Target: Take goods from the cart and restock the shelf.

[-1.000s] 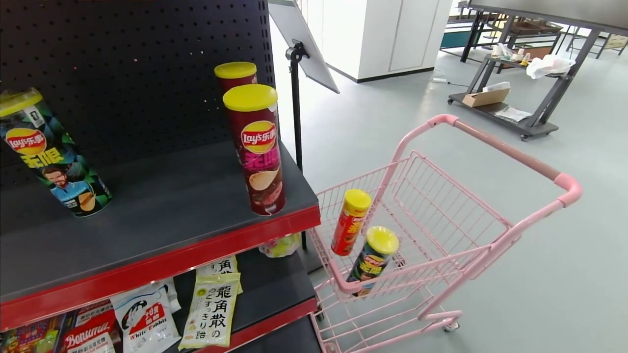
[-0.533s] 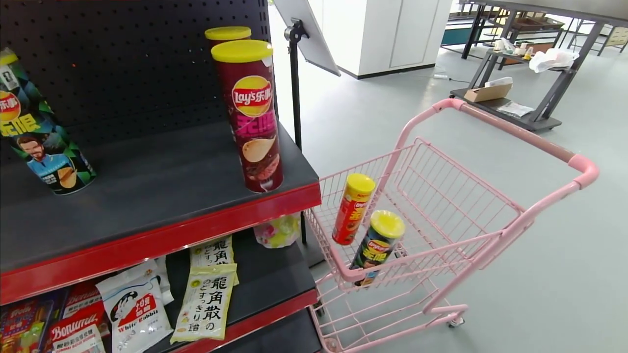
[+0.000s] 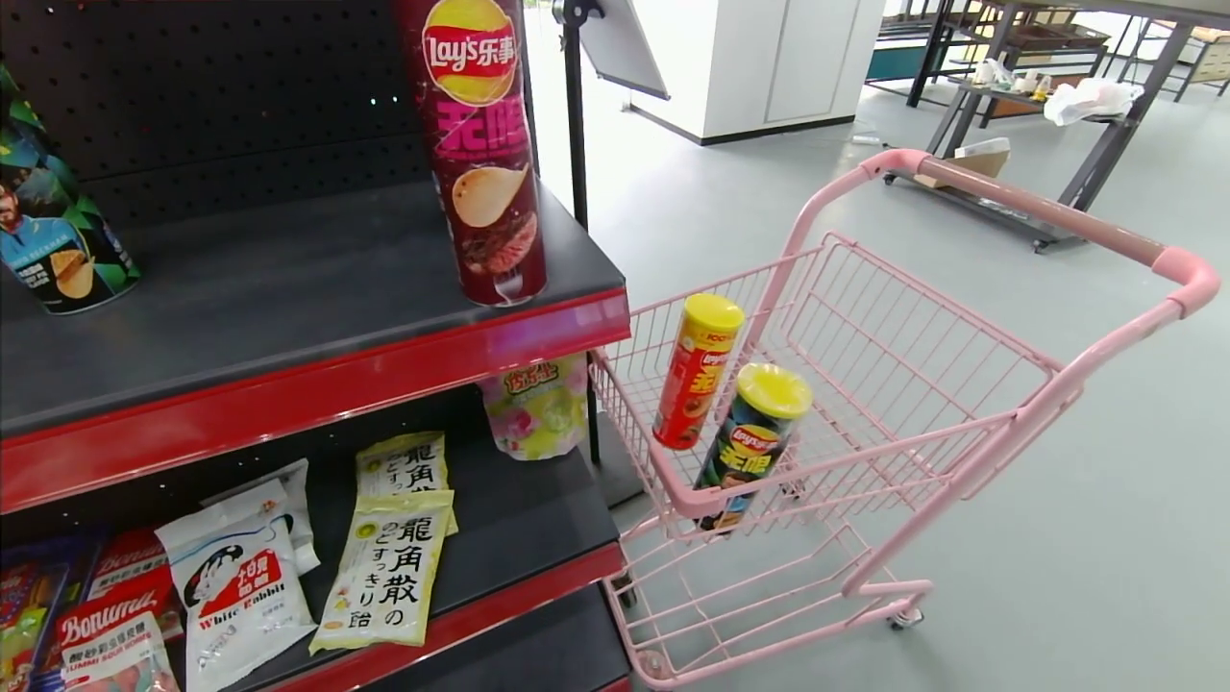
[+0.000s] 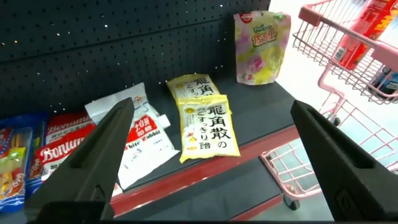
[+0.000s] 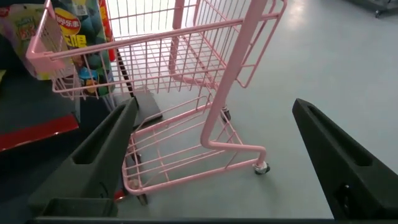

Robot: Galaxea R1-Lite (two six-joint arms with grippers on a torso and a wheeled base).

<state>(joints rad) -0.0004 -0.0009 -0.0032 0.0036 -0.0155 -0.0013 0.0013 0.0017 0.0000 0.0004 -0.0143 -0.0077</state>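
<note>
Two crisp cans wait in the pink cart (image 3: 1033, 210) beside the shelf (image 3: 288, 288): a red can (image 3: 697, 370) and a dark can (image 3: 754, 437), both yellow-lidded, tilted and leaning at the basket's end nearest the shelf, lids up, close side by side; whether they touch cannot be told. Each looks like a light tube with a stiff wall and a glossy, probably slippery wrap. The wall would likely dent under a hard squeeze, and the crisps inside are fragile. The best hold appears to be across the middle of the body, well below the lid, which could pop off if pinched. The basket wires crowd the lower half, so the upper body of the red can seems the easier place to reach. On the upper shelf a tall maroon can (image 3: 485, 163) stands upright at the front edge, with bare board to its left before another can (image 3: 53, 250) at the far end, which leaves room for restocking. Snack packets (image 3: 389, 577) lie flat on the shelf below. The left gripper (image 4: 211, 106) hangs before that lower shelf with jaws spread wide and holding nothing. The right gripper (image 5: 214, 106) faces the cart's lower frame, likewise spread and empty.
</note>
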